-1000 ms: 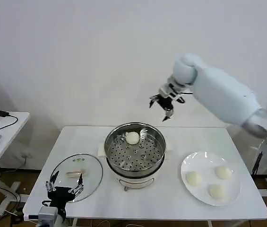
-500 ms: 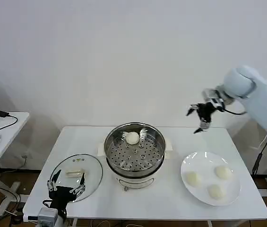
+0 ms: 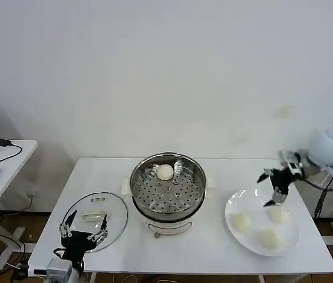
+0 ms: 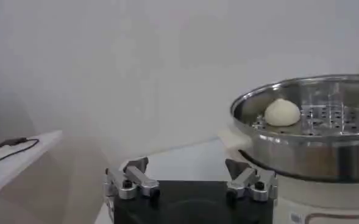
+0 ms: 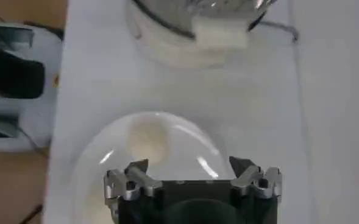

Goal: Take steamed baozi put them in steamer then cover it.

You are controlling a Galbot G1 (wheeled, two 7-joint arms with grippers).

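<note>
- The right gripper hangs with its jaws spread apart and nothing between them, above the far part of the white plate.
- Just below those jaws lies one baozi; a second baozi sits toward the steamer side of the plate, and a third baozi lies at the near rim, all three apart from the jaws.
- In the right wrist view the plate lies under the open right gripper, with one bun just ahead of the jaws and the steamer's white handle well beyond.
- The steamer stands mid-desk, well to the left of the right jaws; a fourth baozi rests on its perforated tray at the far side.
- The left gripper waits high above the near left corner of the desk, jaws open and empty, over the near edge of the clear glass lid lying flat beside the steamer.
- From the left wrist view, the open left gripper faces the steamer, with the bun inside it.
</note>
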